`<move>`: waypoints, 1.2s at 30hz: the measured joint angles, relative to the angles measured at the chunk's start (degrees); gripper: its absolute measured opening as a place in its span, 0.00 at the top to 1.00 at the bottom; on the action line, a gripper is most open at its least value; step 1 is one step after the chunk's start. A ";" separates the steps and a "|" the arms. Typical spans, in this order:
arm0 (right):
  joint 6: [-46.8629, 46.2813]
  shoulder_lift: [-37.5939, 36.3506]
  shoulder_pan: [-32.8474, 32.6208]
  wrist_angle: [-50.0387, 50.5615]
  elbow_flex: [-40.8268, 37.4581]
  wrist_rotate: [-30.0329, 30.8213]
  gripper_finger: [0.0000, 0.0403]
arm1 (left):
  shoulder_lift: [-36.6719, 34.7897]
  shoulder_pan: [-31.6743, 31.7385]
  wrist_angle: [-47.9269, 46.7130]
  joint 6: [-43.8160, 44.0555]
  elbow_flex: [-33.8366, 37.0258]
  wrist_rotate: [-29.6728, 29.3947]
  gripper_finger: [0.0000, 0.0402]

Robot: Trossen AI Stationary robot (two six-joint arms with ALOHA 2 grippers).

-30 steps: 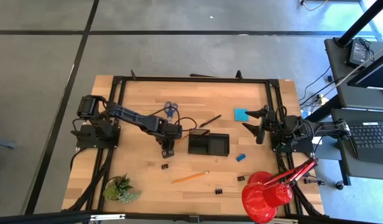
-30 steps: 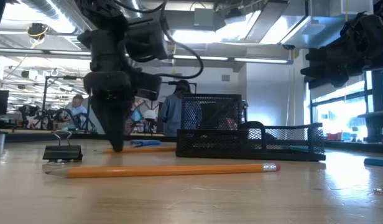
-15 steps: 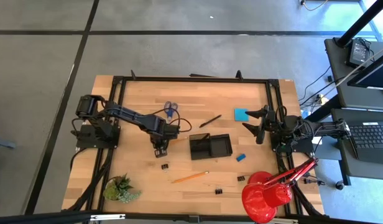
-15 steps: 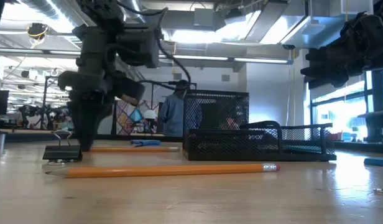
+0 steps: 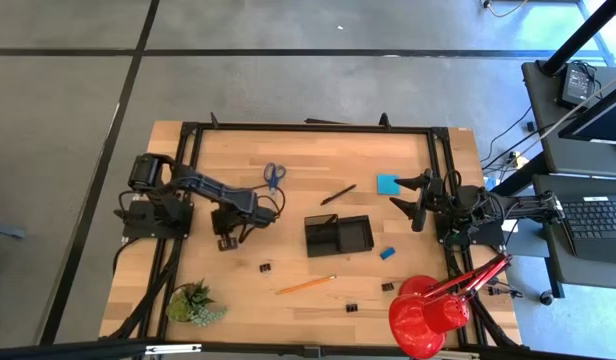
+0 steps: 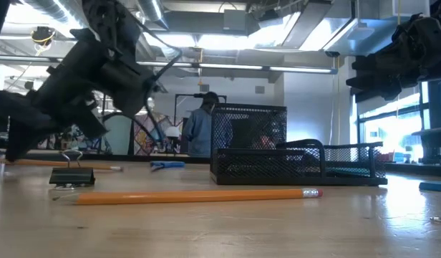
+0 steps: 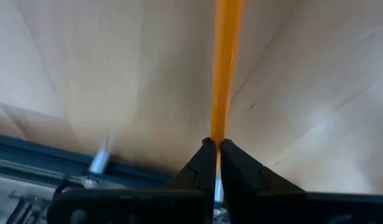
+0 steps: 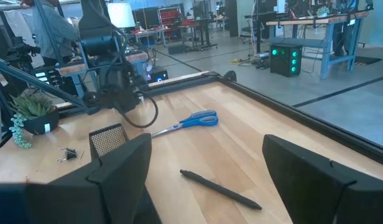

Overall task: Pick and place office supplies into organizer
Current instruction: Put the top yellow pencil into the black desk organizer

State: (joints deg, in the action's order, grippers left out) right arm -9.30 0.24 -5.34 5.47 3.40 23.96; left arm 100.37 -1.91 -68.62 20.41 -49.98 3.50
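My left gripper (image 5: 228,238) is left of the black mesh organizer (image 5: 338,235), slanted down toward the table's left (image 6: 13,147) and shut on an orange pencil (image 7: 226,62). My right gripper (image 5: 405,196) waits open near the right edge (image 8: 207,186), touching nothing. Flat on the wood lie the blue-handled scissors (image 5: 273,176), the black pen (image 5: 338,194), the blue note pad (image 5: 388,184), the blue eraser (image 5: 387,253) and a second orange pencil (image 5: 306,285). Black binder clips (image 5: 265,267) (image 5: 353,305) (image 5: 387,287) lie near the front. My left gripper pinches the orange pencil between its two fingertips (image 7: 204,158), and the pencil's shaft (image 7: 221,127) runs on past them away from the gripper. In the low view the pencil (image 6: 63,165) lies nearly level, close over the table; whether it touches the wood I cannot tell.
A red desk lamp (image 5: 428,310) stands at the near right corner and a small green plant (image 5: 193,303) at the near left. The black frame rail (image 5: 308,128) borders the table. Bare wood lies between the scissors and the left gripper. People show in the room behind (image 6: 201,129).
My left gripper has moved from beside the organizer toward the table's left and has tipped from upright to a slant, staying shut. The orange pencil it holds has travelled left with it. The organizer has slid slightly toward the right.
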 joint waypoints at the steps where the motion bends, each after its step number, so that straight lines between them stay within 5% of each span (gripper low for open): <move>1: 0.02 -0.01 0.00 0.01 0.00 -0.01 0.23 | -0.01 -0.01 1.28 0.00 0.12 0.09 0.97; 19: -0.02 -0.01 0.00 0.01 0.02 -0.01 0.23 | -0.21 0.02 4.29 0.03 0.14 0.45 0.95; 36: -0.04 -0.01 -0.01 0.01 0.00 0.01 0.23 | -0.23 0.09 3.83 1.35 -0.07 2.09 0.73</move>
State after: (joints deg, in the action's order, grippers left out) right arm -9.34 0.23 -5.35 5.47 3.40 23.97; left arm 100.14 -1.83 -64.79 21.76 -50.05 5.58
